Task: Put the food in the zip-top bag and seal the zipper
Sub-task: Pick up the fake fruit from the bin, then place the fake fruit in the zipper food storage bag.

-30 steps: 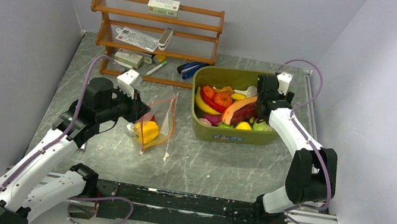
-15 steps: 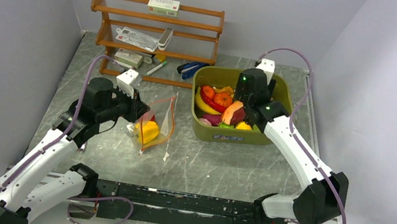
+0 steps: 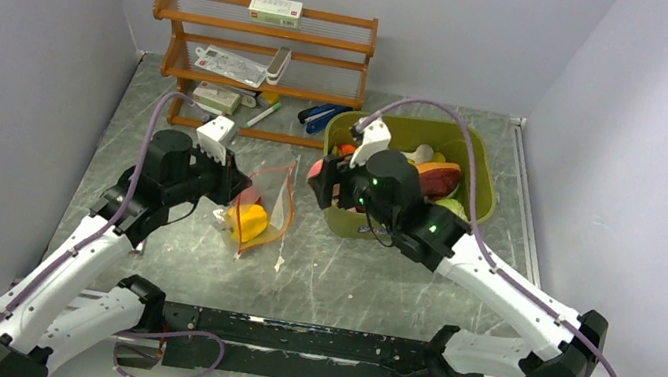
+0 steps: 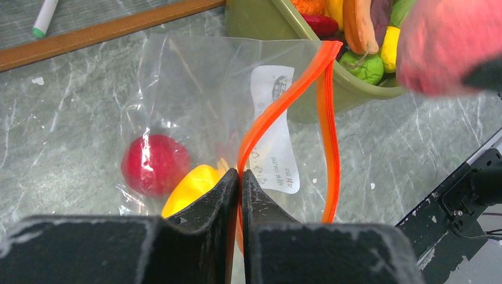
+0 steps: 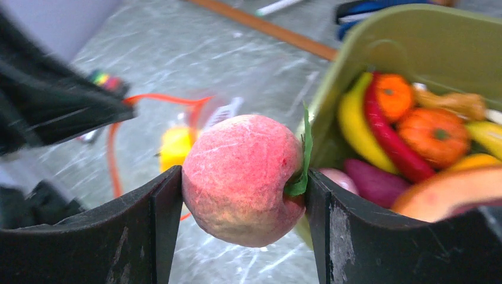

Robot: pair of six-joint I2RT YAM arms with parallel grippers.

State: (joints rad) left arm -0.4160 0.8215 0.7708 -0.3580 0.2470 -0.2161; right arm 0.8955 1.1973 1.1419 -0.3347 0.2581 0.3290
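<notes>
The clear zip-top bag [image 3: 269,201] lies left of the olive tub, its mouth open. My left gripper [image 3: 234,189] is shut on one side of its orange zipper [image 4: 327,118] and holds that lip up; in the left wrist view the jaws [image 4: 240,177] pinch the strip. A red fruit [image 4: 155,164] and a yellow one [image 4: 192,186] lie inside the bag. My right gripper [image 3: 323,179] is shut on a pink peach [image 5: 237,177] and holds it in the air, over the tub's left rim, just right of the bag. More toy food [image 5: 435,133] fills the tub.
The olive-green tub [image 3: 474,162] stands at the back right. A wooden rack [image 3: 263,34] with white packets stands at the back left. A green-capped marker [image 4: 44,15] and a blue object [image 3: 321,116] lie behind the rack's lowest front rail.
My right arm has lifted the peach out of the tub and swung left, toward the bag. My left gripper and the bag have not moved.
</notes>
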